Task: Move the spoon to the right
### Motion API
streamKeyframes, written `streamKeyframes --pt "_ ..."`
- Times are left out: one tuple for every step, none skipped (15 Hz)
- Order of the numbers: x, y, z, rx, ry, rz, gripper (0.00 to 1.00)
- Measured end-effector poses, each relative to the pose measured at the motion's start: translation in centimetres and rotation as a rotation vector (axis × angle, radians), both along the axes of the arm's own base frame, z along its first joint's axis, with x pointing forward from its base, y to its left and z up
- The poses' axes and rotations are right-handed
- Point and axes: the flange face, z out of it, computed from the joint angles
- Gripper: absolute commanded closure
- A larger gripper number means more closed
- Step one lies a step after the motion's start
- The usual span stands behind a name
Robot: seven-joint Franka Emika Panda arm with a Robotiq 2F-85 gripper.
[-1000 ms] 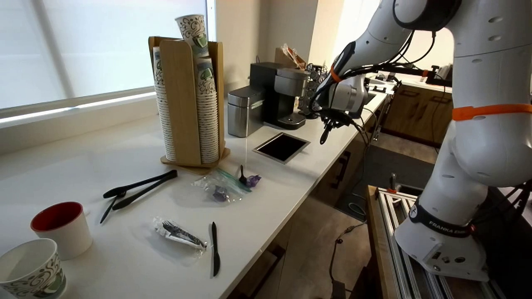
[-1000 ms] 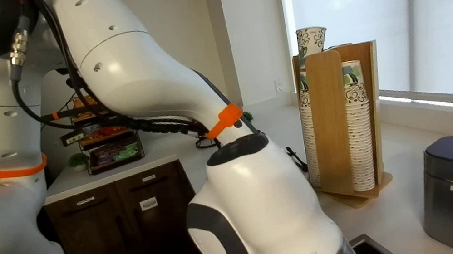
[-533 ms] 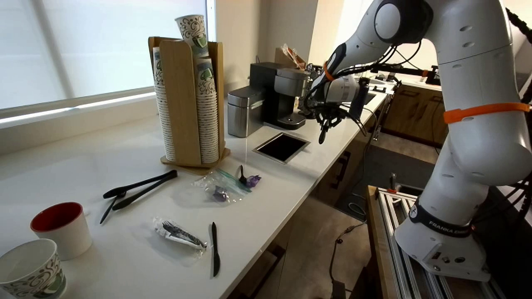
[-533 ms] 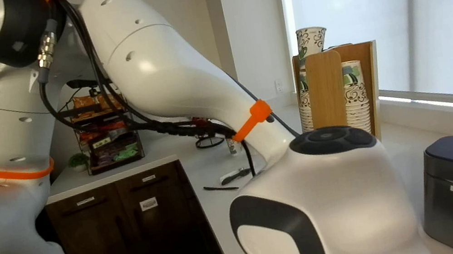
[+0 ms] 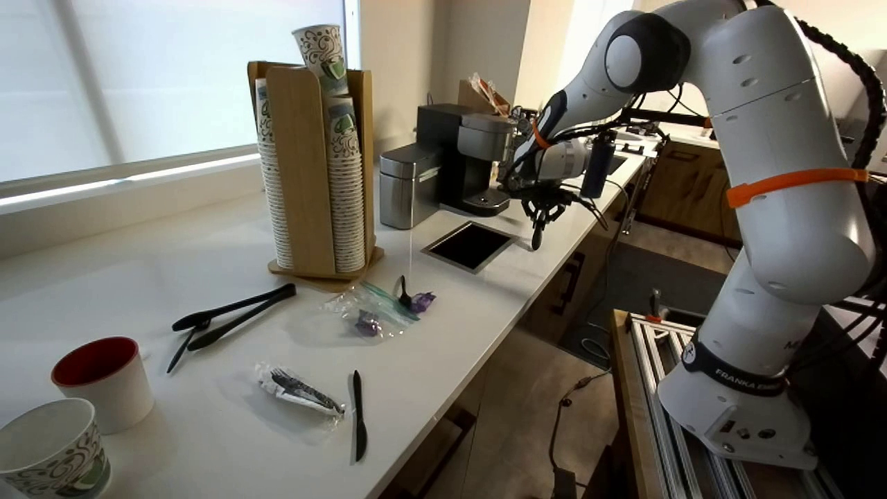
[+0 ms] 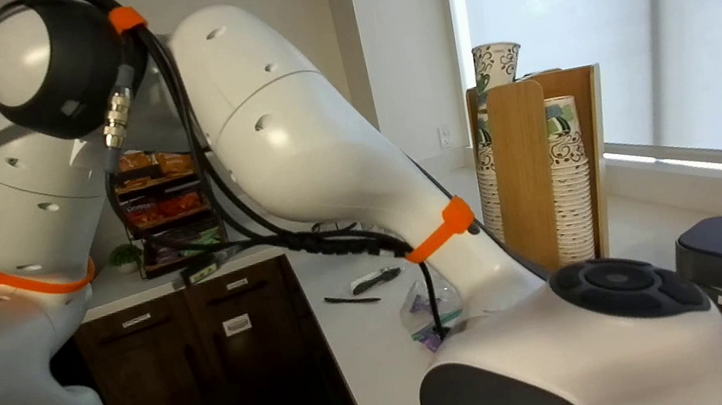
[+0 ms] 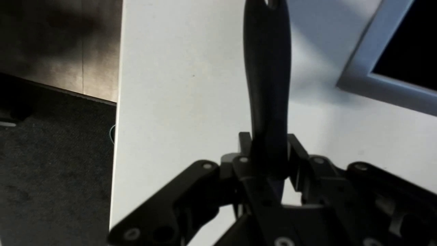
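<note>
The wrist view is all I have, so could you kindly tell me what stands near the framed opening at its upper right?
Observer: A coffee maker stands near the opening, as seen in an exterior view.
Operator: Thank you; which way does the spoon in the pincer point?
Observer: Its visible end points down toward the counter in an exterior view.
Operator: May I ask what else stands on the counter?
Observer: A tall wooden cup holder, which shows in both exterior views.
</note>
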Motion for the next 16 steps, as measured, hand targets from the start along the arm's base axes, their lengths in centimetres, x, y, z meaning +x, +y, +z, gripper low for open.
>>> streamKeyframes --pt "-0.3 -0.4 -0.6 -0.002 0.019 0.004 0.51" --pt "-0.6 -0.8 -1.1 -0.002 0.035 0.007 0.46" --pt "-0.7 -1.2 -1.6 0.000 0.050 0.009 0.40" --pt "-0.8 -1.4 -1.9 0.002 0.060 0.011 0.34" --pt "-0.7 -1.6 -2.1 0.003 0.069 0.010 0.25" --pt "-0.6 -1.7 -2.2 0.003 0.075 0.007 0.18" --pt "-0.4 -1.8 -2.1 0.000 0.076 0.004 0.11" --pt "-0.2 -1.9 -1.9 -0.004 0.072 0.001 0.03" --pt "0.0 -1.9 -1.5 -0.009 0.066 0.003 0.00" --pt "0.2 -1.8 -0.9 -0.021 0.051 0.008 0.00" --pt "0.5 -1.7 -0.1 -0.033 0.033 0.012 0.00" --pt "0.6 -1.4 0.8 -0.049 0.012 0.020 0.00" --pt "0.6 -0.9 1.8 -0.064 -0.008 0.033 0.00" --pt "0.5 -0.3 2.7 -0.079 -0.030 0.051 0.00" --pt "0.4 0.5 3.7 -0.091 -0.052 0.078 0.00" --pt "0.3 1.5 4.5 -0.100 -0.072 0.113 0.00"
